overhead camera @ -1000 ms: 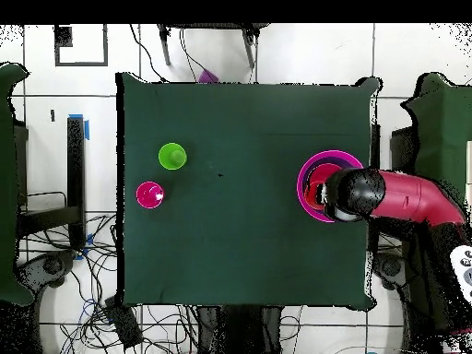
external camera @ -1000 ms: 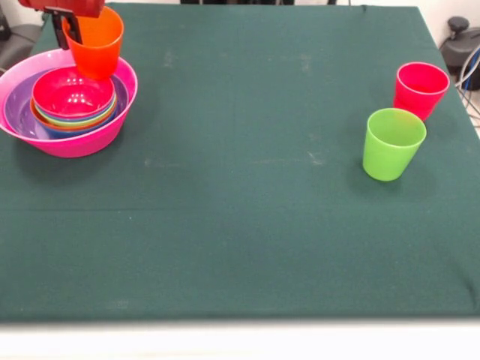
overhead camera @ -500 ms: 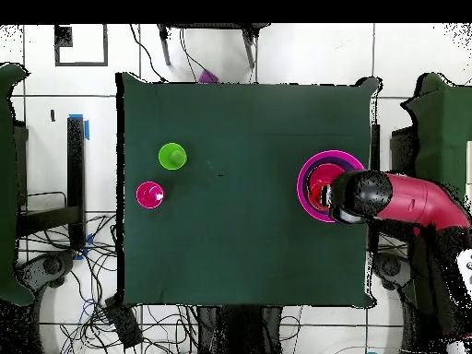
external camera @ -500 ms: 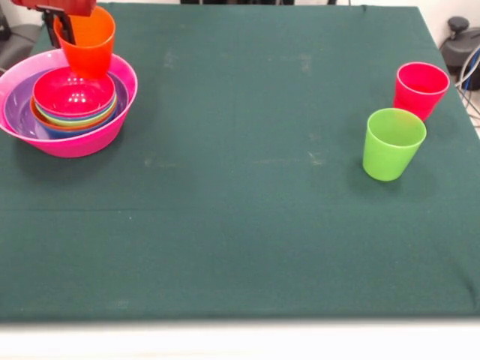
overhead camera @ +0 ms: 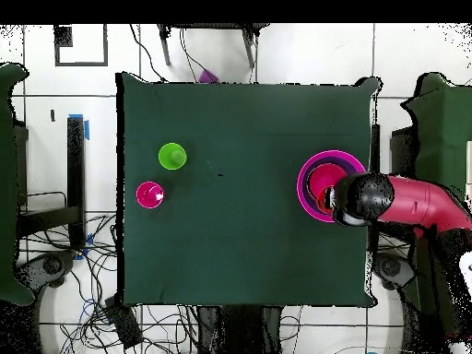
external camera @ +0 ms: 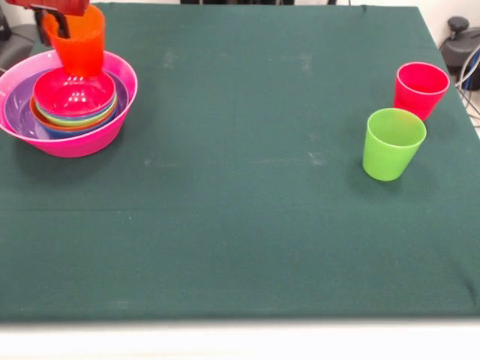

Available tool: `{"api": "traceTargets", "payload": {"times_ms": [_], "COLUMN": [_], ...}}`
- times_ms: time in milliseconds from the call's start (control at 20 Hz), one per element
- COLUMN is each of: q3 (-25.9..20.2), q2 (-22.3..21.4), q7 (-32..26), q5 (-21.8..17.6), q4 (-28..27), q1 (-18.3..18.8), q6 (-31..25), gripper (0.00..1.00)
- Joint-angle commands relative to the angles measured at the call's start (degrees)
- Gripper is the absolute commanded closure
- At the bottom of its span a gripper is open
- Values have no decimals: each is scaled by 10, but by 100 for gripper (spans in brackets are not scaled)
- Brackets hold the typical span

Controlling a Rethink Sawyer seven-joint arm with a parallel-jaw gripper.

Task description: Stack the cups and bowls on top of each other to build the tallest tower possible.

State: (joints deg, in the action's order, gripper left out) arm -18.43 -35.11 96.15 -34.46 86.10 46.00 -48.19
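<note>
Hand (external camera: 61, 19) at the top left corner of the front view, mostly cut off by the edge. A dark finger shows against the rim of the orange cup (external camera: 76, 43); the hand grips this cup by the rim and holds it upright, mouth up.

Key relation: the cup hangs directly over the bowl stack (external camera: 71, 101), its base just above, possibly touching, the far inner side of the red-pink bowl (external camera: 73, 91) on top. Contact cannot be settled from either view. The cup's long axis runs near vertical, so the coming move looks like a straight lowering, with perhaps a slight shift toward the bowl's centre before release. The overhead view shows the arm (overhead camera: 406, 200) covering the stack's right side and hiding the cup.

Count, cups: three. Orange in the hand; green cup (external camera: 392, 143) and red-pink cup (external camera: 420, 88) stand upright on the surface (external camera: 247, 225), near each other, well apart from the stack, on the opposite side.

Count, bowls: nested in the pink bowl (external camera: 112, 124). Purple, orange, green and blue rims show under the red-pink one; the exact number of nested rims is hard to separate.

Judgement: the tower has its bowls in place; the first cup is about to be seated, two remain.
</note>
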Motion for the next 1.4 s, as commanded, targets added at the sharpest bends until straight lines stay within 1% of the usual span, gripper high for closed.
{"api": "traceTargets", "payload": {"times_ms": [50, 500, 700, 850, 950, 1000, 1400], "q3": [-48, -56, -56, -57, -58, -58, -57], "q2": [34, 31, 31, 40, 41, 41, 43], "q7": [-144, -143, -146, -152, -151, -151, -146], "q5": [-55, -55, -54, -55, -53, -52, -50], "q4": [-8, -17, -29, -46, -46, -45, -47], "q1": [2, 0, -4, -4, -3, -2, -4], "q6": [37, 22, 6, -3, -4, -3, -4], "gripper": [0, 0, 0, 0, 0, 100, 100]}}
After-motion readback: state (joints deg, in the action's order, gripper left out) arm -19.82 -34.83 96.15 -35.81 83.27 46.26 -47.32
